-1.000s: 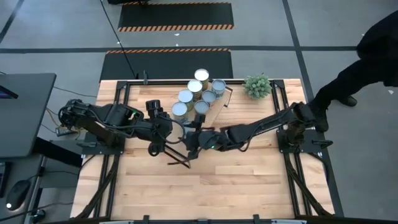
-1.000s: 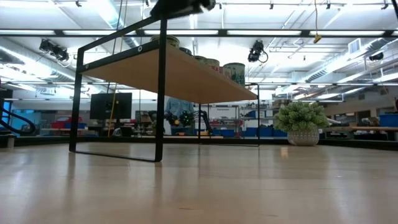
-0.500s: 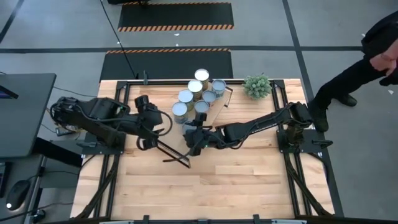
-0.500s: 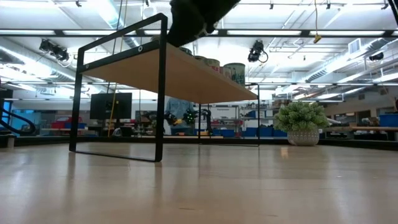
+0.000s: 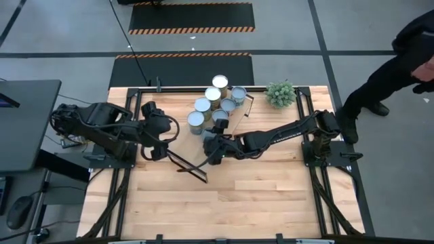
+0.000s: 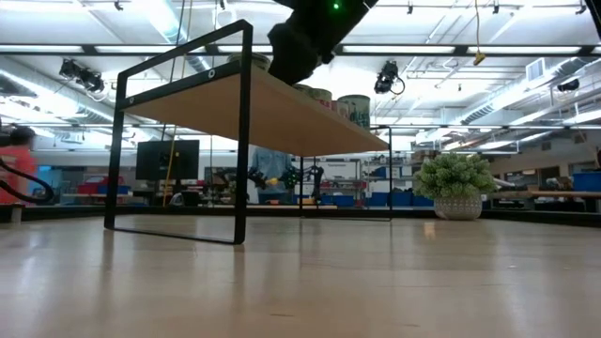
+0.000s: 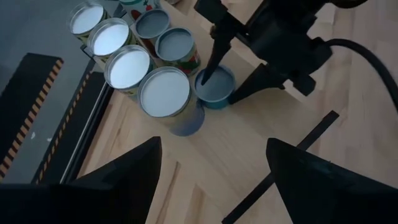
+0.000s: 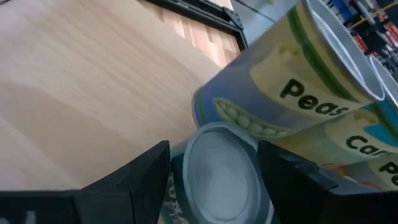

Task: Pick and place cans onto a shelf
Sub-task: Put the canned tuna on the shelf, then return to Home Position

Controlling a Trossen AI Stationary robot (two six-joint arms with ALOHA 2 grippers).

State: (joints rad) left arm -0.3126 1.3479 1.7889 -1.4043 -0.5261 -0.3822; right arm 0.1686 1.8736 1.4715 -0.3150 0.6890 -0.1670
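The shelf (image 5: 234, 123) lies slantwise at the table's far middle; its light board also shows in the low view (image 6: 282, 108). Several cans (image 5: 212, 95) with silver tops stand in a cluster on its far part, and show in the left wrist view (image 7: 127, 65). My right gripper (image 5: 210, 144) is shut on one small bluish-grey can (image 7: 216, 88) at the near edge of that cluster. My left gripper (image 5: 156, 142) is open and empty, left of the shelf, its fingers wide apart (image 7: 211, 186). My right gripper pinches the small can between its two fingers, one on each side of its wall just below the top rim (image 8: 186, 186). The fingers (image 7: 214, 56) slant down from above. The can stands upright beside a taller peas can (image 8: 292, 87); whether its base rests on the board, I cannot tell.
A small potted plant (image 5: 281, 93) stands at the table's far right, also in the low view (image 6: 456, 192). The shelf's black end frame (image 5: 193, 168) reaches toward the table's middle. A person (image 5: 400, 54) stands beyond the table's right side. Bare wood lies near the front edge.
My right gripper has carried the small can toward the table's far edge, up to the cluster of cans, and in the low view has come down over the shelf's near end. My left gripper has drawn back toward the table's left edge, away from the shelf.
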